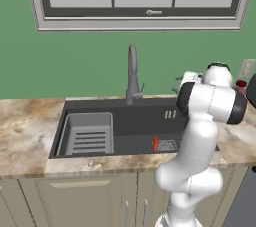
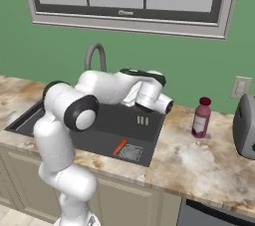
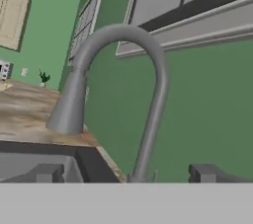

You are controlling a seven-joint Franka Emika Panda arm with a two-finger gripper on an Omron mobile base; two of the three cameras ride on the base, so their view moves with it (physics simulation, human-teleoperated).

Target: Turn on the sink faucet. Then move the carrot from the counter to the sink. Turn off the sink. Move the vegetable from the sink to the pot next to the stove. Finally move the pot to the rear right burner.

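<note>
Carrot (image 2: pixel 120 146) in sink (image 2: pixel 149 120); gripper (image 3: pixel 127 173) at faucet (image 3: pixel 148 99), empty.
Carrot lies on basin floor just beside drain grate (image 2: pixel 130 151), ribbed tray (image 1: pixel 89 134) at the far end. Hand view: both fingertips (image 3: pixel 47 172) spread to their widest, gooseneck rising between them, touching neither. Nothing held. Pink-red bottle (image 2: pixel 201 117) on counter (image 2: pixel 199 163), well apart from the sink.

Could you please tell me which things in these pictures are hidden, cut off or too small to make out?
- Claw: in the right base view the arm's own white links cover it; jaw gap unreadable there.
- Sink faucet lever: its base is cut off by the hand view's bottom edge.
- Water flow: none discernible in any view.
- Carrot in the sink: too small for detail.
- Grey appliance: cut off by the right base view's edge.
</note>
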